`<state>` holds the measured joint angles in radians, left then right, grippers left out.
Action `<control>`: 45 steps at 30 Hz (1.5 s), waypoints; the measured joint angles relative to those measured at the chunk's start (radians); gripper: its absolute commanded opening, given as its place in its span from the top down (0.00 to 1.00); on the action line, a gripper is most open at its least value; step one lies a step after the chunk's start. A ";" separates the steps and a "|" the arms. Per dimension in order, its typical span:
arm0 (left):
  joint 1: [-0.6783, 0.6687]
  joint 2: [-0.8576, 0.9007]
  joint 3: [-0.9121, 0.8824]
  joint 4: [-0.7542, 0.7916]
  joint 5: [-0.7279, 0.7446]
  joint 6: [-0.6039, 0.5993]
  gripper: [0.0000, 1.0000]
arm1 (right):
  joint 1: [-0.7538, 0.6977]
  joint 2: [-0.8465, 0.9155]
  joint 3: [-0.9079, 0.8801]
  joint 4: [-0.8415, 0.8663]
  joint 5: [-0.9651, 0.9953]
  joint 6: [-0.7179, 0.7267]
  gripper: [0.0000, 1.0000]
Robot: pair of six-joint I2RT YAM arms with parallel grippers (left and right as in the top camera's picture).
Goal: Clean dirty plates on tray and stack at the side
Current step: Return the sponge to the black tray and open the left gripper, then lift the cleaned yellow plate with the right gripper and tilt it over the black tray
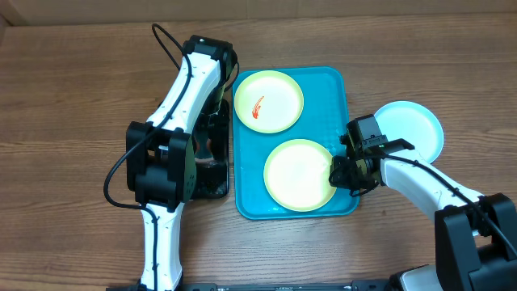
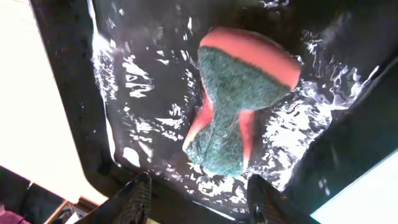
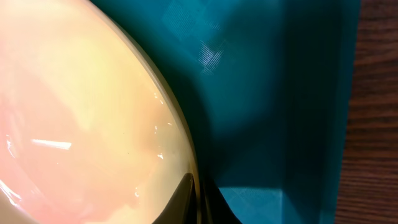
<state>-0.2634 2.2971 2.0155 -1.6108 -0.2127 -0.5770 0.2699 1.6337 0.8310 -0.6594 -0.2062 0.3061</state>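
On tray [image 1: 339,81]: far plate [image 1: 268,101] — red smear; near plate [image 1: 299,174] clean, right gripper [image 3: 194,199] pinching its rim; left gripper [image 2: 200,200] fingers apart over sponge [image 2: 239,106].

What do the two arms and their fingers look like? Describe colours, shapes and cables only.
Both arms are alike: the left arm and right arm have smooth white links joined by boxy black joint housings. A thin black cable loops off the left arm; another runs along the right. The left fingers and right fingers are dark and narrow. No markings show.
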 measured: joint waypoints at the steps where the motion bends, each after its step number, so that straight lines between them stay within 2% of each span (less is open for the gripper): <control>1: 0.003 -0.002 0.000 -0.002 0.000 0.000 0.48 | 0.000 0.000 0.000 0.000 0.000 0.000 0.96; 5: 0.004 -0.060 -0.009 -0.019 0.003 0.000 0.38 | 0.000 0.000 0.000 -0.001 0.000 0.000 0.96; 10: 0.004 -0.264 -0.011 -0.066 0.014 0.000 0.28 | 0.000 0.000 0.000 0.000 0.000 0.000 0.96; 11: 0.004 -0.356 -0.011 -0.074 0.018 0.004 0.27 | 0.000 0.000 0.000 0.000 0.000 0.000 0.96; 16: 0.004 -0.569 -0.029 -0.076 0.049 0.007 0.25 | 0.000 0.000 0.000 0.000 0.000 0.000 0.96; 20: 0.009 -0.695 -0.142 -0.076 0.052 0.003 0.24 | 0.000 0.000 0.000 0.001 0.000 -0.001 0.96; 23: 0.037 -0.765 -0.317 -0.068 0.015 -0.061 0.15 | 0.000 0.000 0.000 0.001 0.000 0.000 0.96; 25: 0.066 -0.799 -0.445 -0.023 -0.002 -0.100 0.10 | 0.000 0.000 0.000 0.002 0.000 -0.001 0.96; 27: 0.107 -0.828 -0.563 0.035 -0.003 -0.128 0.09 | 0.000 0.000 0.006 -0.016 0.002 -0.002 0.96; 31: 0.200 -0.864 -0.696 0.107 0.021 -0.129 0.09 | 0.001 0.007 0.072 -0.158 0.013 -0.007 0.96; 34: 0.280 -0.883 -0.711 0.137 0.067 -0.111 0.00 | 0.011 0.015 0.183 -0.270 0.035 -0.027 0.96; 38: 0.386 -0.906 -0.711 0.150 0.121 -0.070 0.00 | 0.058 0.016 0.367 -0.376 0.075 -0.050 0.96; 45: 0.603 -0.941 -0.711 0.154 0.211 0.014 0.00 | 0.169 0.035 0.585 -0.372 0.109 -0.060 0.96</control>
<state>0.3401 1.3563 1.3041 -1.4563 -0.0021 -0.5629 0.4385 1.6688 1.4158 -1.0309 -0.0971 0.2462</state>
